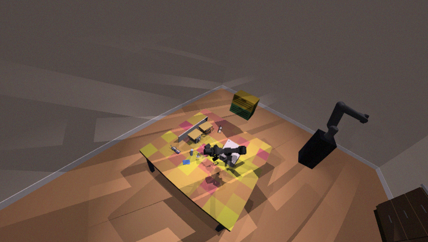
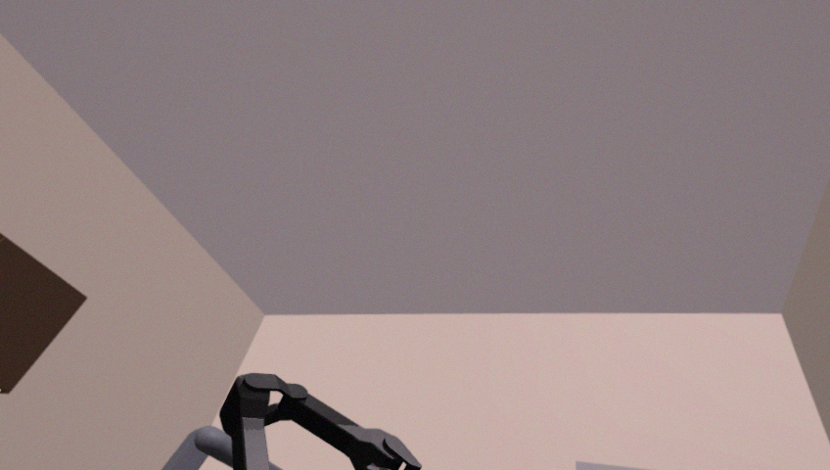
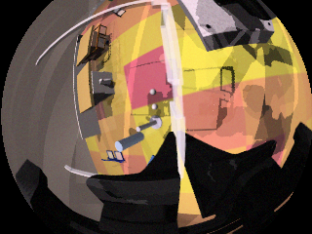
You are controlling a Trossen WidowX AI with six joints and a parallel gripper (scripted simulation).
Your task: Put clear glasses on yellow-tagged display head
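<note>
My gripper (image 3: pixel 175 136) is shut on the clear glasses (image 3: pixel 172 63). Their pale front runs up the middle of the wrist view, and one thin temple curves away to the upper left. Two display heads stand by a low grey wall. The nearer tan-topped head (image 1: pixel 195 135) (image 3: pixel 102 83) has a bare grey face with a nose peg. The other tan-topped head (image 1: pixel 205 126) (image 3: pixel 86 45) has dark-framed glasses at its face. I cannot make out a yellow tag. The held glasses are off both heads. The exterior view shows only the upper arm.
A blue-grey cylinder (image 1: pixel 191 152) (image 3: pixel 131 141), a small round-based stand (image 3: pixel 156 122), a blue card (image 1: pixel 185 162) and blue-framed glasses (image 1: pixel 175 149) (image 3: pixel 115 156) lie or stand in front of the heads. Another pair of glasses (image 1: pixel 220 129) (image 3: pixel 119 12) lies beyond them. The grey wall (image 1: pixel 186 132) backs the heads.
</note>
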